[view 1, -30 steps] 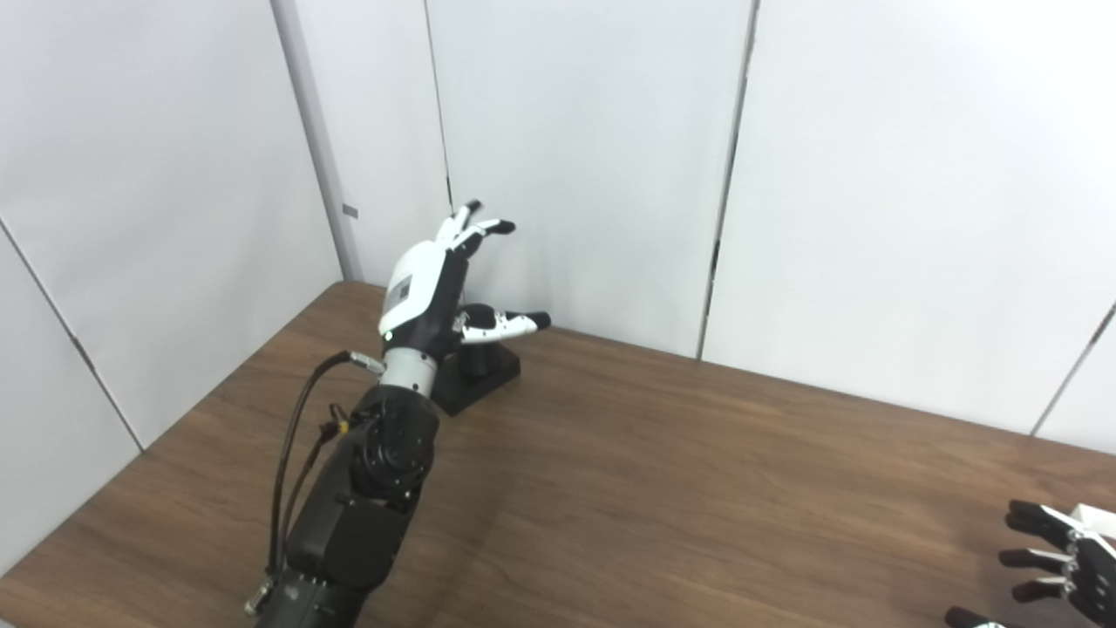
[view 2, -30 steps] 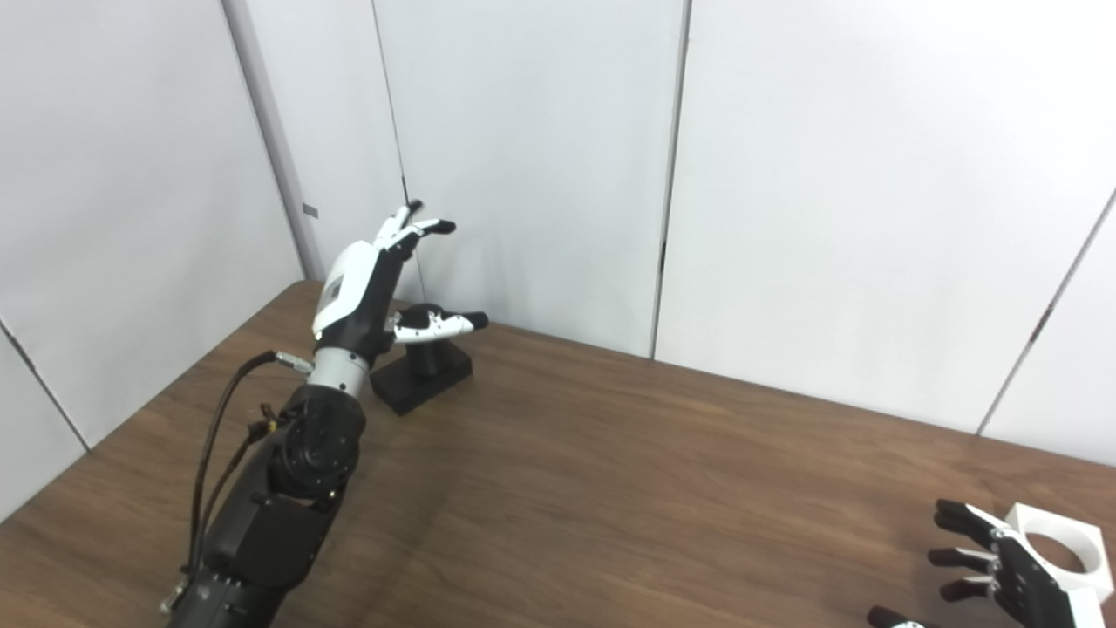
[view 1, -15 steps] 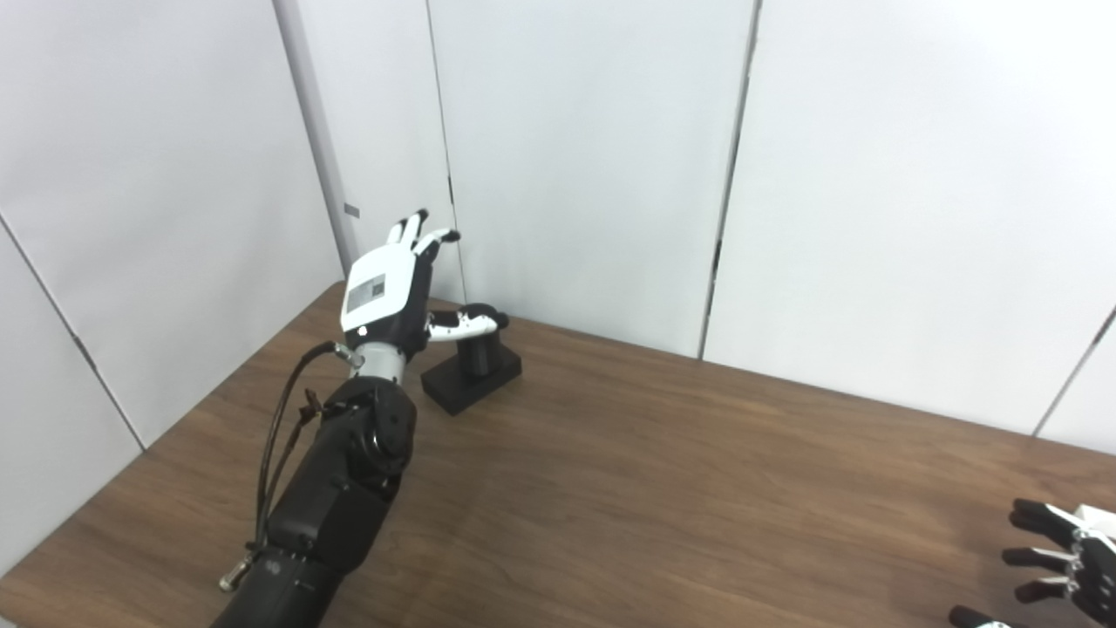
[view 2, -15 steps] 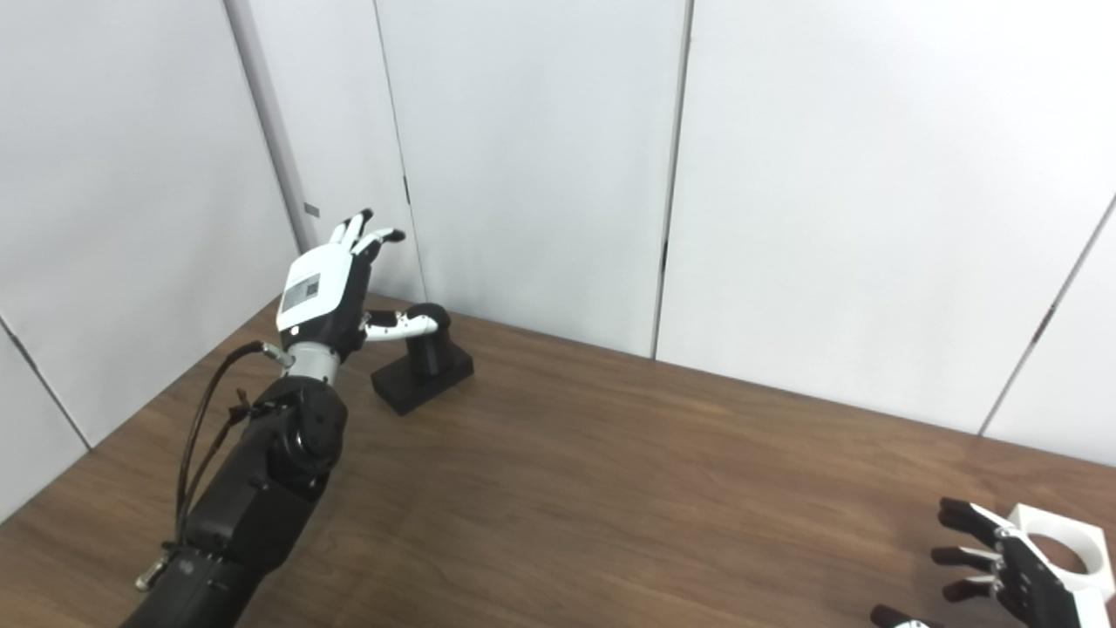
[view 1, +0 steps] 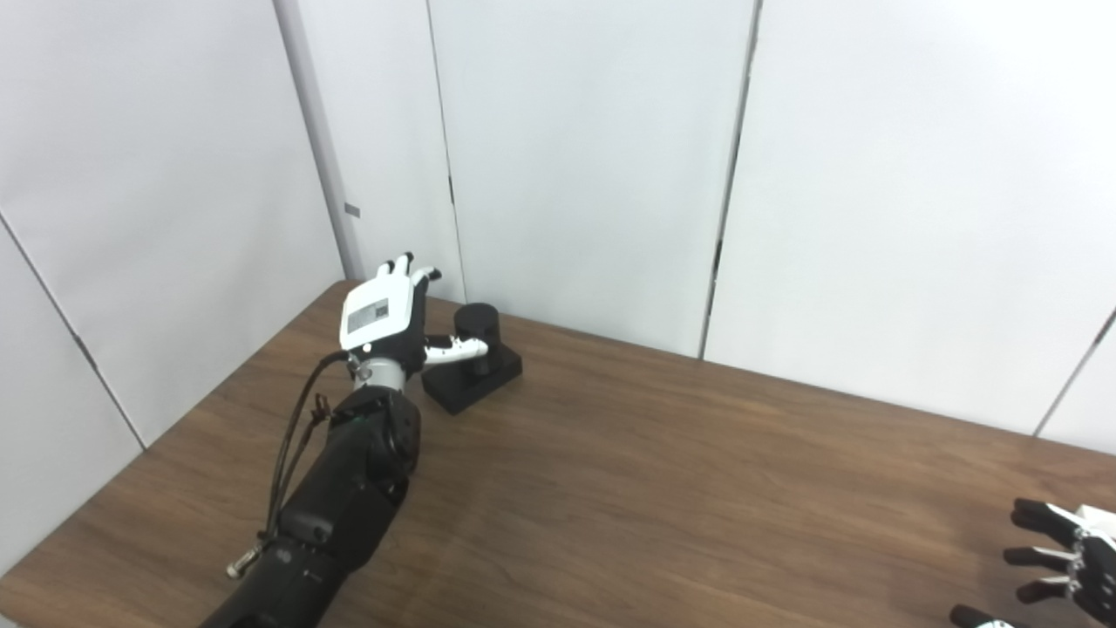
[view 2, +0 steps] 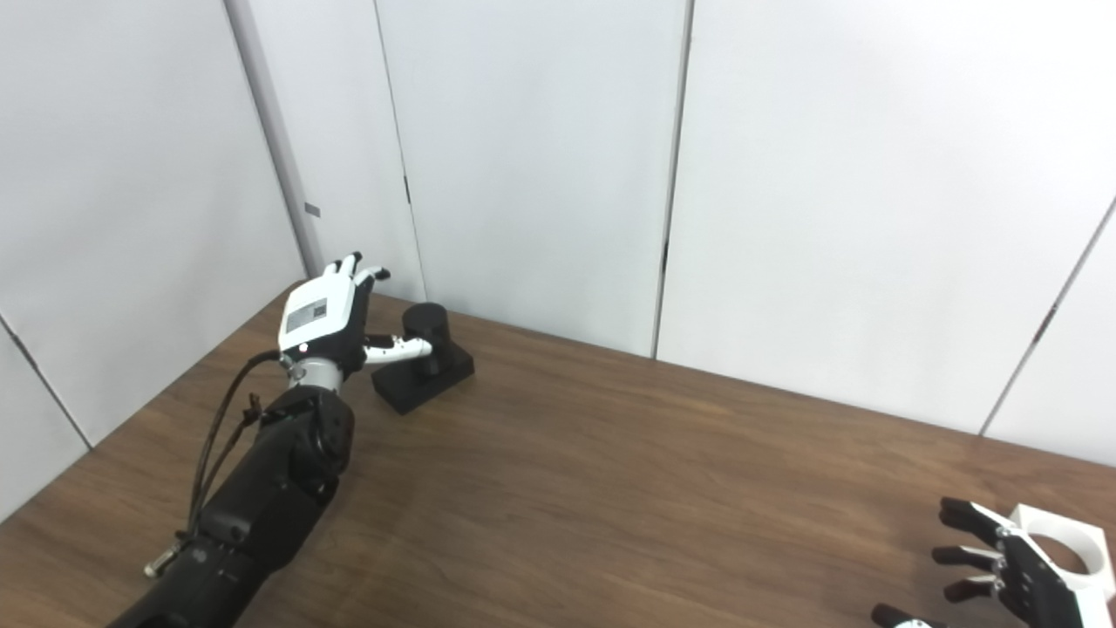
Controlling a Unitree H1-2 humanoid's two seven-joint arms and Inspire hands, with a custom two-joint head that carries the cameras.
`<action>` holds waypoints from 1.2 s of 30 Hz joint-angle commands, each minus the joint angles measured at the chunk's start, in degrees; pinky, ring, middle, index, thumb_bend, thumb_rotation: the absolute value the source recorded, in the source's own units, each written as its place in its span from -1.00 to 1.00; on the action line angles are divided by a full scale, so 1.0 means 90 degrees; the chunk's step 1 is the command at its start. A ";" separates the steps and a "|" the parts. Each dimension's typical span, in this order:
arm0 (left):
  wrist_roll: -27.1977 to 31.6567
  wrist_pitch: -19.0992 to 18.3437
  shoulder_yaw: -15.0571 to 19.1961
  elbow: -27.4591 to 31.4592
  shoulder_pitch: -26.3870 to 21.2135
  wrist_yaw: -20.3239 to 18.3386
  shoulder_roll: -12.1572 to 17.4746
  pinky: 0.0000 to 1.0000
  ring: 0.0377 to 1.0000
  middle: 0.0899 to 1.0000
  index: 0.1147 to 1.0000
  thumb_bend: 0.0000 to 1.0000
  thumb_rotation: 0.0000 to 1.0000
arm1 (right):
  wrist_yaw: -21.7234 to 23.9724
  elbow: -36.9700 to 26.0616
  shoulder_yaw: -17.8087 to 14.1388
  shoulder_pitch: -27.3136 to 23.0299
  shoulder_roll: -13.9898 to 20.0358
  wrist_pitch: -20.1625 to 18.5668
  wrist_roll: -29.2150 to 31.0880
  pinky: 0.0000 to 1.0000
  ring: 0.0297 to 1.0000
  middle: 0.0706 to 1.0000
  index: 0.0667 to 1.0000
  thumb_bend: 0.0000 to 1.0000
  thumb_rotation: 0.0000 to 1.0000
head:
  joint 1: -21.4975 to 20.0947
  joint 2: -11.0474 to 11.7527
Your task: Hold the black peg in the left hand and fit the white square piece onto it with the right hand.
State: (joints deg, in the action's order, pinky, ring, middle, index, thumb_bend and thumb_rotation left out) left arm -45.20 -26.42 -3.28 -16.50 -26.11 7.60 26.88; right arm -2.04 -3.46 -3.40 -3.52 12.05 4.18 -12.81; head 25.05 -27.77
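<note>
— Black peg (view 2: 425,334) stood upright on its square base at the worktop's (view 2: 610,488) far left corner. My left hand (view 2: 324,318) sat just beside it, fingers (view 2: 353,266) spread, thumb across the peg's front, gripping nothing.

— And the white square piece (view 2: 1059,545)?

— At the near right edge, just behind my right hand (view 2: 1003,571), fingers splayed and empty. I judged this the reach-to-grasp step; next called for closing the left around the peg.

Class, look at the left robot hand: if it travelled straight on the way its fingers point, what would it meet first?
Probably the white wall panel behind the table corner. The left robot hand points up and away, its fingers passing left of the black peg; depth is unclear.
</note>
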 commanded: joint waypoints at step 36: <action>0.0134 0.0025 -0.0694 -0.1228 -0.0464 -0.0184 0.0326 0.80 1.00 1.00 0.58 1.00 0.00 | 0.0030 -0.0737 -0.0101 -0.0023 0.0056 -0.0242 0.0042 -0.09 0.21 0.49 0.48 -0.09 -1.00 | -0.0096 -0.0243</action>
State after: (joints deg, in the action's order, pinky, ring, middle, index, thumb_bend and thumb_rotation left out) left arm -43.49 -26.31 -9.42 -27.77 -27.24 5.39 27.79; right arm -1.66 -7.61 -3.72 -2.62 12.05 1.50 -12.81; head 24.26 -29.88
